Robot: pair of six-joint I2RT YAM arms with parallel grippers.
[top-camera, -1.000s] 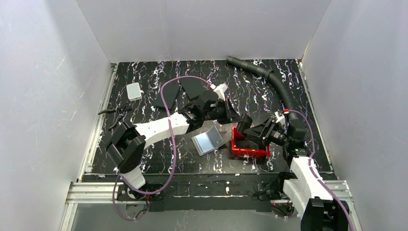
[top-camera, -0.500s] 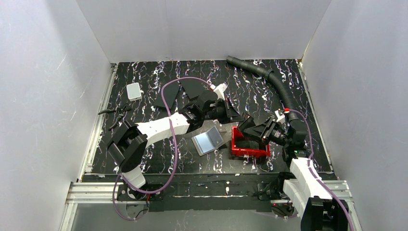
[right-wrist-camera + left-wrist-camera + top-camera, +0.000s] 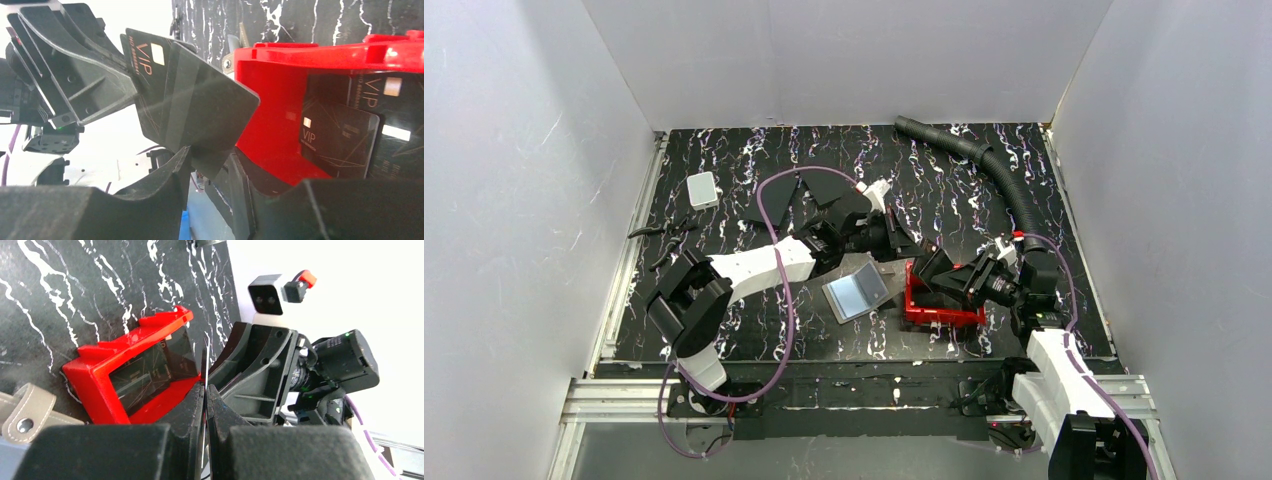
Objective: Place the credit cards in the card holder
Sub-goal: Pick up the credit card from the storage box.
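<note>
**Above the tray edge: two cards, two grips**

Just over the far-left rim of the red tray [image 3: 320,50], two credit cards [image 3: 190,100] hang in the air between the arms. They are fanned, one with its VIP face showing and the other with its striped back in front. The right jaws are closing on the lower corner of this pair. The left jaws are closed on a thin card edge [image 3: 205,365] and reach the pair from the other side. I cannot tell if the left jaws hold one card or both.

More VIP cards [image 3: 340,137] lie inside the tray. The card holder [image 3: 856,290] lies open on the counter [image 3: 964,190], just beside the tray on its left, with the glossy pockets up and its snap tab [image 3: 25,412] next to the tray corner. No card is in it yet, as far as I can see.

This looks like a handover, and the risk is in the release. If one pair of jaws lets go while it is the only one pinching the second card, that card will probably slide out and fall onto the tray rim or the counter. If both pull apart while closed on one card, it may bend or twist. A pair that stays fanned would likely jam at a pocket mouth.
</note>
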